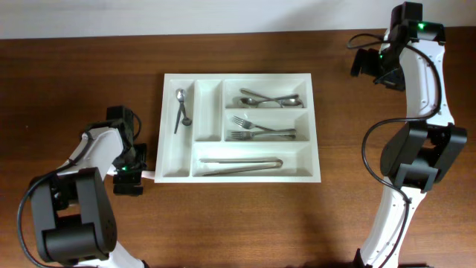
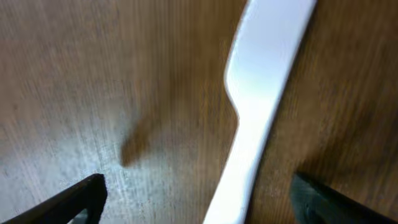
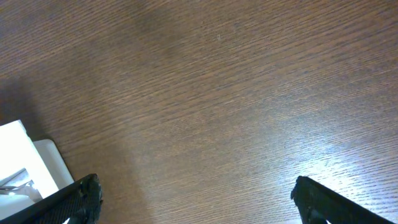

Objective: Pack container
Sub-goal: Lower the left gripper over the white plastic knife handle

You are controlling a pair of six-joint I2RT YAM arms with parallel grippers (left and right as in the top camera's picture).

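1. the large white rectangular plastic cutlery tray lies flat in the middle of the dark brown wooden table. it holds two metal spoons in its leftmost upright slot, and more spoons, forks and steel knives in the three long slots. the second upright slot is bare.
2. the left gripper has its fingers spread wide, one on each side of a flat white plastic utensil that lies on the wood just beside the tray's lower left corner. nothing is pinched yet. the view is too blurred to tell what kind of utensil it is.
3. the right gripper is also spread and empty, over bare wood beyond the tray's upper right corner.
4. risk: the utensil is thin and flush with the table, so closing fingertips may ride over it or flick it aside.
5. risk: the tray wall is close, so a finger could shove the tray.
6. risk: gripped off-centre, the utensil may tilt and catch the rim.
7. the wood is smooth and grained, with patches of glare. a pale wall runs along the far edge, and no more of the room shows.
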